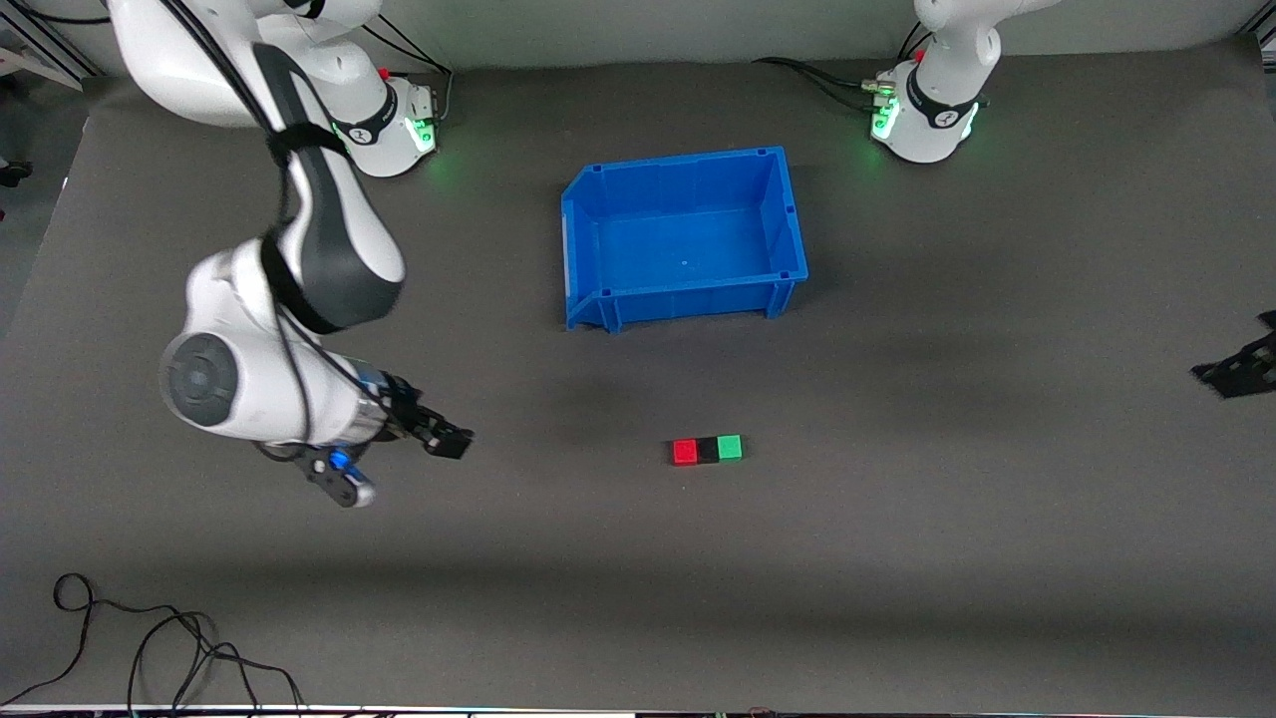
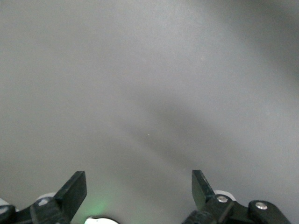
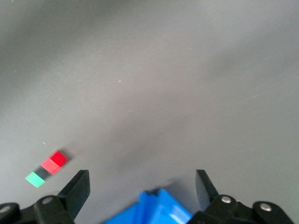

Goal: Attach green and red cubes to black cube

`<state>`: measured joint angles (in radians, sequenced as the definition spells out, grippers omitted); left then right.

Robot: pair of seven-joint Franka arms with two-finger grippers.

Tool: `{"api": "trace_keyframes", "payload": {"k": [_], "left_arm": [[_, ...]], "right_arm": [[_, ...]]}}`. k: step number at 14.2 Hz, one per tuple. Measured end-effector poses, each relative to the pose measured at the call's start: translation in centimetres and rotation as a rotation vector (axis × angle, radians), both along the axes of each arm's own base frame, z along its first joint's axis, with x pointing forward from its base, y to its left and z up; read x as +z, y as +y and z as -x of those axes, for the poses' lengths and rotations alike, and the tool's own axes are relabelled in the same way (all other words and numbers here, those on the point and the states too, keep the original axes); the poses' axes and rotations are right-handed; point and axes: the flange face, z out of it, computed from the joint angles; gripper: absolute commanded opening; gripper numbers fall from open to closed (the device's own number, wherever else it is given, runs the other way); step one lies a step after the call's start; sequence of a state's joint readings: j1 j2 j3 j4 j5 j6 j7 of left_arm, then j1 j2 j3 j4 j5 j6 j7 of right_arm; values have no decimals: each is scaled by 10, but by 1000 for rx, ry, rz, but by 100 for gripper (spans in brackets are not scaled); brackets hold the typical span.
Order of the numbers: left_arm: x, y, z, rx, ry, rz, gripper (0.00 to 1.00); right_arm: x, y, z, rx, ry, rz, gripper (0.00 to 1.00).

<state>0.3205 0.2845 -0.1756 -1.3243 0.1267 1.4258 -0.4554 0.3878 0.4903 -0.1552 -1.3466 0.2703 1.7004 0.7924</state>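
A red cube (image 1: 685,452), the black cube (image 1: 708,450) and a green cube (image 1: 730,447) lie in one touching row on the grey mat, the black one in the middle, nearer to the front camera than the blue bin. The right wrist view shows the same row: red cube (image 3: 55,161), black cube (image 3: 43,172), green cube (image 3: 35,179). My right gripper (image 1: 454,439) is open and empty, well off the row toward the right arm's end. My left gripper (image 1: 1241,369) is open and empty at the left arm's end; its wrist view shows only mat between the fingers (image 2: 74,191).
An empty blue bin (image 1: 598,299) stands in the middle of the table, between the cubes and the arm bases; its corner (image 3: 154,210) shows in the right wrist view. Loose black cables (image 1: 150,638) lie at the front edge toward the right arm's end.
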Motion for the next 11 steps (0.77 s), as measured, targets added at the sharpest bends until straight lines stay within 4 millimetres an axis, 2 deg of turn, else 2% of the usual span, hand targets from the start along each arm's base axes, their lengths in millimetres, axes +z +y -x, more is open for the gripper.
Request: {"api": "trace_keyframes", "payload": {"k": [3, 6, 9, 11], "left_arm": [[27, -7, 10, -32, -34, -1, 100], [50, -26, 11, -60, -73, 10, 100], [59, -48, 11, -95, -84, 36, 100], [59, -54, 11, -106, -80, 39, 100]], "right_arm": [[36, -38, 9, 142, -69, 87, 100], [72, -60, 34, 238, -120, 191, 100], [112, -73, 62, 334, -172, 178, 100], [135, -83, 75, 374, -204, 165, 100]]}}
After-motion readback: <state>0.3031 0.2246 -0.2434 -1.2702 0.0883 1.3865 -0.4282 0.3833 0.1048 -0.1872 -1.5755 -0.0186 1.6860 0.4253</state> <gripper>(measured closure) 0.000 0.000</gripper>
